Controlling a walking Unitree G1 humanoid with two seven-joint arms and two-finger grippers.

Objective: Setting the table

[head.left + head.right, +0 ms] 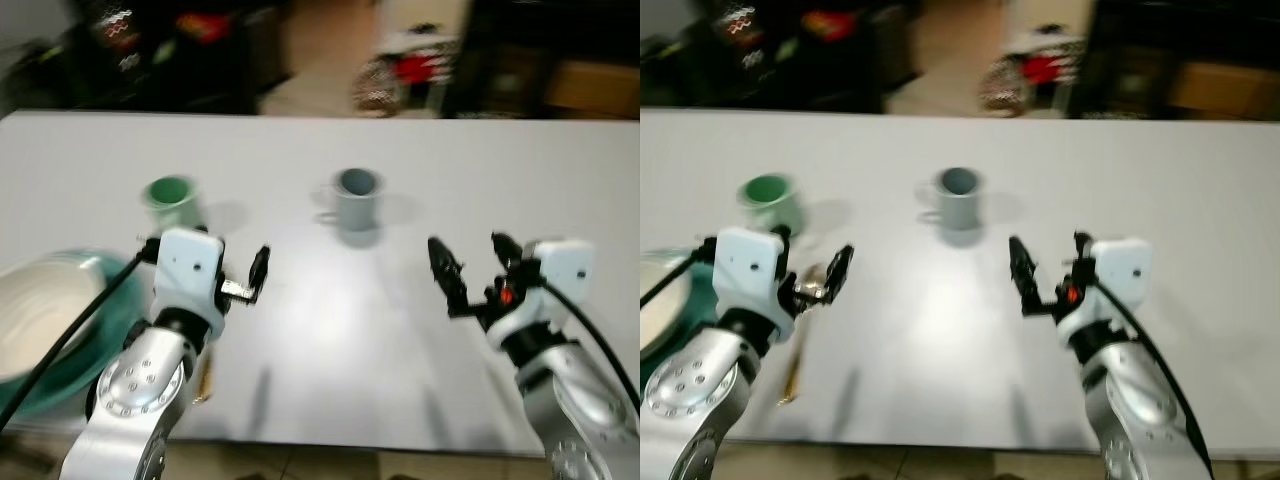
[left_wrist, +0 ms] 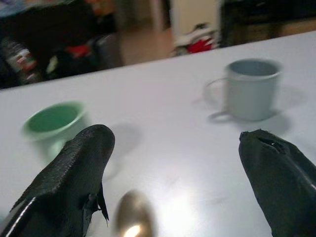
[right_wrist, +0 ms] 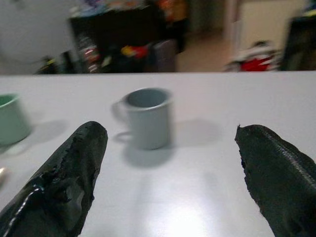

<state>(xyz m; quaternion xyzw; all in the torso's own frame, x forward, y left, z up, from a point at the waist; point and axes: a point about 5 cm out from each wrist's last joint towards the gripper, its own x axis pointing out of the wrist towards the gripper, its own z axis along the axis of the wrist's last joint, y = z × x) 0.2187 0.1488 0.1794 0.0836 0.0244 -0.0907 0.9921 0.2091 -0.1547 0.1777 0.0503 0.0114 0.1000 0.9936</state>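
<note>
The two silver arms filled the near edge of the head views, and both stood over the white counter. The left claw hovered with its black fingers spread apart, gripping nothing; under it lay a gold-coloured metal spoon, its bowl a blurred shine in the left wrist view and its handle partly covered by the arm. The right claw also hung with its fingers wide apart and empty. A grey cylindrical mug with a handle stood upright on the counter beyond and between the two claws, well apart from either. A pale green cup stood upright further to the robot's left, beyond the left claw and apart from it. At the counter's near left corner sat a white bowl on a teal plate, both cut off by the frame and crossed by the arm's black cable. The dark furniture and red and white things on the floor behind the counter were too blurred to make out.
</note>
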